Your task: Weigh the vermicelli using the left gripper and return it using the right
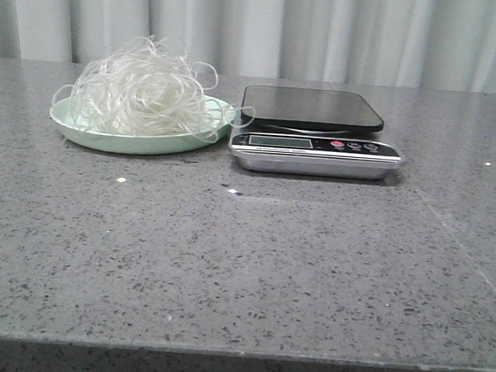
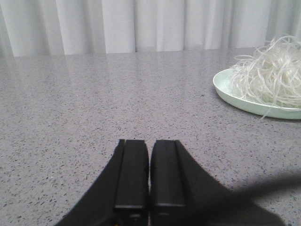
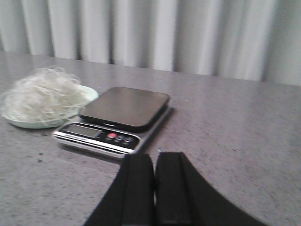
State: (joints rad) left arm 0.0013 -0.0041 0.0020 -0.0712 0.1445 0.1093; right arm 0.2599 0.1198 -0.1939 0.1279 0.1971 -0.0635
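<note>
- Vermicelli (image 1: 144,87): heaped white nest on pale green plate (image 1: 94,134), far left of grey speckled bench (image 1: 243,262); stray strands hung over the rim toward the scale.
- Digital scale (image 1: 316,131): just right of plate, dark platform bare, display and buttons facing front; no readable writing or brand.
- Left gripper (image 2: 149,174): jaws pressed together, low over bench, well apart from plate.
- Right gripper (image 3: 155,188): jaws pressed together, near the scale's front edge.
- Backdrop: pale curtain (image 1: 259,25).

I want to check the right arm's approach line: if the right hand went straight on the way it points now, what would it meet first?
Probably the scale: it lies just ahead of the shut right hand, slightly off to one side, so it might only clip the near corner.
</note>
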